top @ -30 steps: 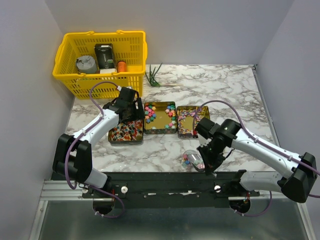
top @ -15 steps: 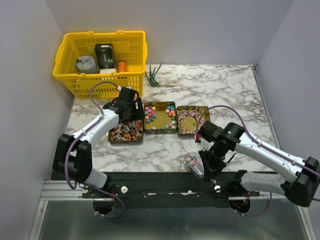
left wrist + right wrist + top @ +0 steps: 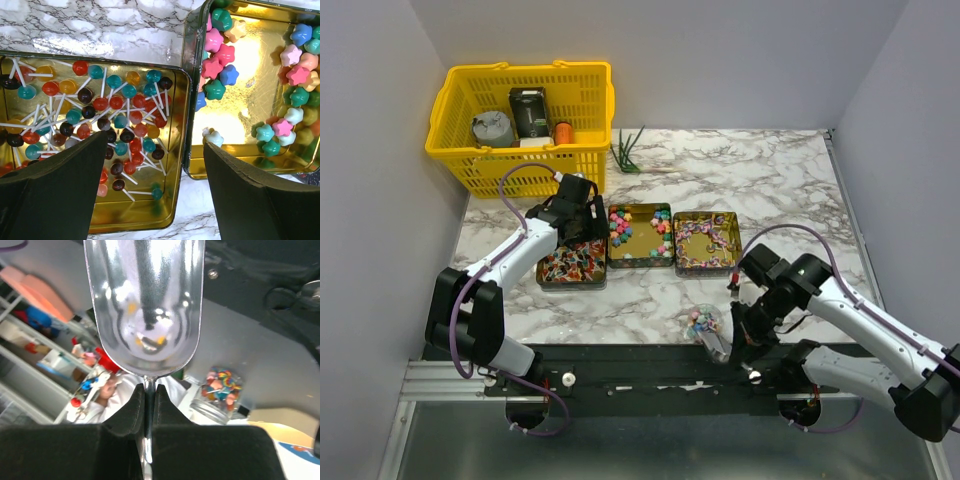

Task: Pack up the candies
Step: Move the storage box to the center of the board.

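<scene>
Top external view: the candies point(image 3: 620, 222) are spread over three gold tins in a row at mid-frame on the marble worktop point(image 3: 770, 170), and a few more sit in a small clear jar point(image 3: 703, 322) at the lower centre, near the worktop's near edge.

The left claw point(image 3: 582, 222) hangs over the seam between the left tin point(image 3: 570, 268) and the middle tin point(image 3: 640, 250). In the left wrist view its fingers are spread wide and hold nothing. Lollipops point(image 3: 115, 115) lie below on the left and star-shaped candies point(image 3: 220, 65) on the right. It looks parked there to steady a tin or pick from one, though which tin is unclear.

The right claw point(image 3: 149, 395) is pinched tight on the thin handle of a metal scoop point(image 3: 145, 305). That leaves the bowl free out front, a sensible hold for ladling sweets toward the jar beside it.

Much is hard to read. The scoop's bowl is mirror-bright; it seems empty, and the orange flecks in it may be only reflections. In the top view the scoop is nearly lost against the dark rail at the bottom, and the left claw hides the far end of the left tin. The right wrist view looks out past the worktop to blurred shelves, so I cannot tell whether the jar stands upright or lies tilted.
</scene>
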{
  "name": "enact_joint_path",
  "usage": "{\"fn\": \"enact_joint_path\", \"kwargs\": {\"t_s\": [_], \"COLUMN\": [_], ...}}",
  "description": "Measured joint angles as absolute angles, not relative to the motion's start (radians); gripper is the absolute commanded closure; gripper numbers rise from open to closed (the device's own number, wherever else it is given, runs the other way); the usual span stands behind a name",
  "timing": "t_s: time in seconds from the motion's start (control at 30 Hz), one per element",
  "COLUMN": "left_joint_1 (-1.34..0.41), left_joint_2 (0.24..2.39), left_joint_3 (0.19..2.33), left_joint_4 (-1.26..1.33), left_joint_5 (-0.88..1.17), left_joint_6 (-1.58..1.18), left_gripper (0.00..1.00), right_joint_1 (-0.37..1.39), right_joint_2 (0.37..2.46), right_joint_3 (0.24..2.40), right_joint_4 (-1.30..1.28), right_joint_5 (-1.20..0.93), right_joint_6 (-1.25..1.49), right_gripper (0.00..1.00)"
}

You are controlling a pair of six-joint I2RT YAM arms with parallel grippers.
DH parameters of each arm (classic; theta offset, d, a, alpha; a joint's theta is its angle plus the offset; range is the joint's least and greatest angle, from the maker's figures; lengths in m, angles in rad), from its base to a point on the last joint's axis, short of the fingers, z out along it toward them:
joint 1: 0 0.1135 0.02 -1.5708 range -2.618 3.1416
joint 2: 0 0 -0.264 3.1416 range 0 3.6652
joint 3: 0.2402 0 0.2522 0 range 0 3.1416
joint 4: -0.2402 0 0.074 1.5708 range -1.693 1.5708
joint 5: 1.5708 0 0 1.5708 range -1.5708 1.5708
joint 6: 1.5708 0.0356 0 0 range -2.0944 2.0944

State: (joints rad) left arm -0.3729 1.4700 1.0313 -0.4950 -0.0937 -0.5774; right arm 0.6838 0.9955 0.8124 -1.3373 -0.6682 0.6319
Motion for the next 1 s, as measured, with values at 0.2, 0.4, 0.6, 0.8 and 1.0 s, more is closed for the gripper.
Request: {"fn": "enact_joint_path", "kwargs": {"t_s": [0.2, 0.4, 0.6, 0.8, 1.0], "left_joint_1": [-0.373, -0.372, -0.353, -0.283, -0.202], "left_joint_2": [1.468, 1.432, 1.375, 1.327, 1.347], "left_joint_3": [1.031, 1.032, 1.031, 1.018, 1.008], "left_joint_4": [-0.496, -0.513, -0.547, -0.584, -0.623], "left_joint_5": [-0.113, -0.201, -0.324, -0.416, -0.427], "left_joint_6": [-0.577, -0.578, -0.603, -0.633, -0.652], "left_gripper": [0.08, 0.05, 0.01, 0.01, 0.02], "right_joint_1": [0.657, 0.619, 0.590, 0.559, 0.541], "right_joint_2": [0.953, 0.894, 0.827, 0.752, 0.730], "right_joint_3": [0.805, 0.775, 0.682, 0.639, 0.616], "right_joint_4": [-1.326, -1.271, -1.185, -1.093, -1.049], "right_joint_5": [-0.762, -0.844, -0.916, -0.956, -0.959], "right_joint_6": [0.694, 0.770, 0.872, 0.985, 1.020], "right_gripper": [0.99, 0.99, 0.99, 0.99, 0.99]}}
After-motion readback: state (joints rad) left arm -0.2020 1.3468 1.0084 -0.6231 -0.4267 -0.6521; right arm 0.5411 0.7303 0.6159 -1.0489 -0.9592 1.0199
